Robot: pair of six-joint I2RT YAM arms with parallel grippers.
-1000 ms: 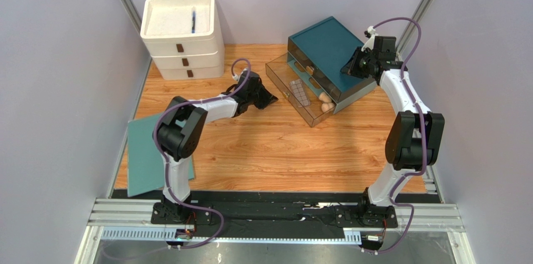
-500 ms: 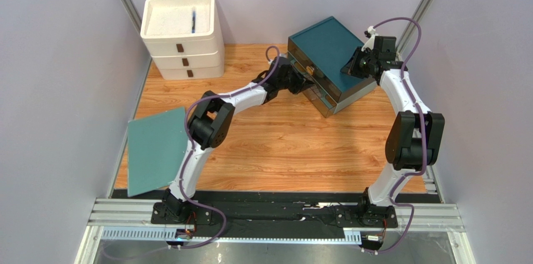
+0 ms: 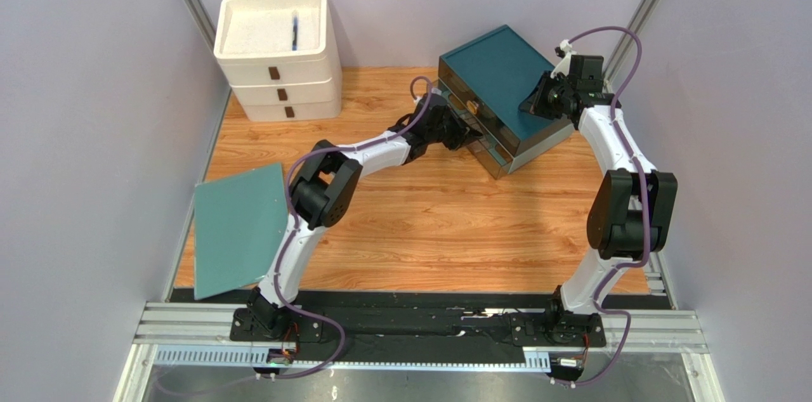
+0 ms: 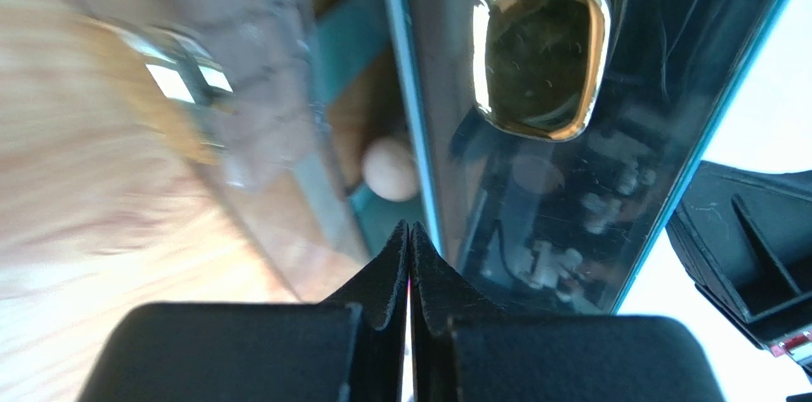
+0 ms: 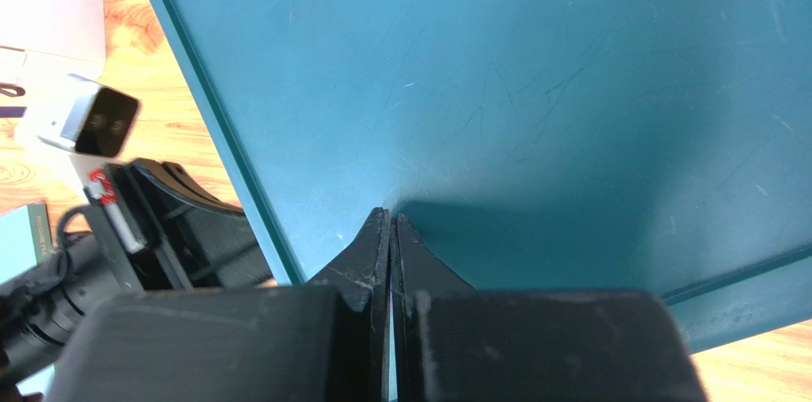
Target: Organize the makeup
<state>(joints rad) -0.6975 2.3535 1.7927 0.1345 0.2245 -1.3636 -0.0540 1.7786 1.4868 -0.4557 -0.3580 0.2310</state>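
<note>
A teal drawer box with clear smoky drawer fronts stands at the back right of the table. My left gripper is shut and empty, its tips against a drawer front just below a gold handle. Through the clear plastic one beige sponge of the makeup shows, and so does a palette. My right gripper is shut with nothing in it, its tips resting on the teal lid near its front right corner.
A white stacked drawer unit stands at the back left, a thin blue item lying in its top tray. A flat teal sheet lies at the table's left edge. Grey walls close in both sides.
The clear drawer that stood pulled out with makeup in it has been pushed into the teal box by my left arm, which reached far right. The right arm has not moved.
</note>
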